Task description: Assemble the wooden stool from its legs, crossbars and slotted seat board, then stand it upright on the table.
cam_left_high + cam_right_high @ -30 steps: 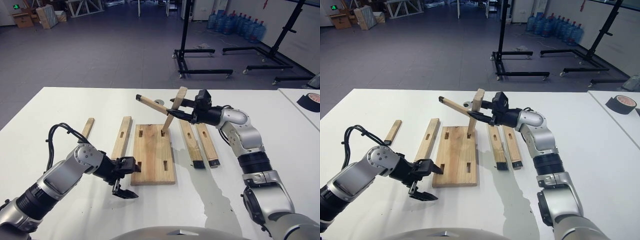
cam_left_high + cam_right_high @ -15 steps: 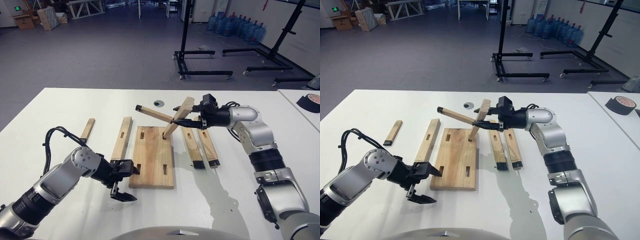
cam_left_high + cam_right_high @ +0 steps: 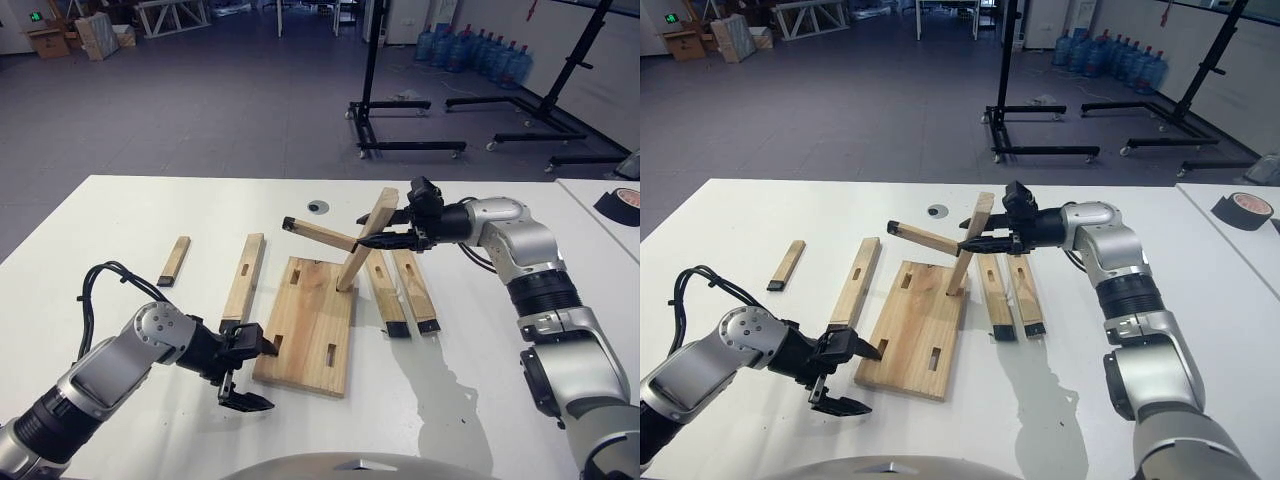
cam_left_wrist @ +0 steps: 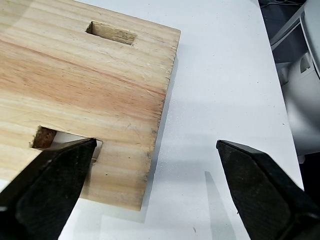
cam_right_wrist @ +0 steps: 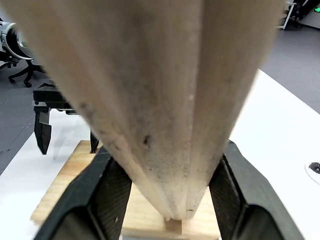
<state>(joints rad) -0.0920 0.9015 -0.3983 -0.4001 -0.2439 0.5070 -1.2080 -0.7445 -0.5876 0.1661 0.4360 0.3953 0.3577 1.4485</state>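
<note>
A: Where's the seat board [image 3: 305, 325] rn?
B: Flat on the table [image 3: 120, 215], mid, skewed, far end pointing to 1 o'clock. Three slots show open. At its 1 o'clock corner a leg [image 3: 350, 270] stands tilted, top leaning to 1, w/ a crossbar [image 3: 315, 232] sticking out of it toward 10.
A: Who's got it?
B: Right gripper [image 3: 370, 240], clamped on the leg abt halfway up, coming in from 3. Wrist cam: both fingers tight on the wood, foot meeting the board.
A: Seated in the slot?
B: Can't tell. Prob not fully home, given the tilt.
A: Left side?
B: Left gripper [image 3: 262, 378] at the board's 8 o'clock corner, fingers spread apart, holding nothing. One fingertip is over the near slot, the other above bare table. Touching the board or not, can't tell.
A: So step = first leg into seat?
B: My read, yes. Early on: two legs [image 3: 383, 290] lie side by side at 3, a third leg [image 3: 243, 275] at 10, short crossbar [image 3: 174, 260] farther out at 10. Next move needs the leg brought upright over the slot & pressed down, w/ the left pinning the board vs skidding.
A: Any labels, print?
B: None on the wood. Tape roll [image 3: 620, 200] way off at 2, no legible text. Green sign [image 3: 35, 14] in the room behind, too small to read.
</note>
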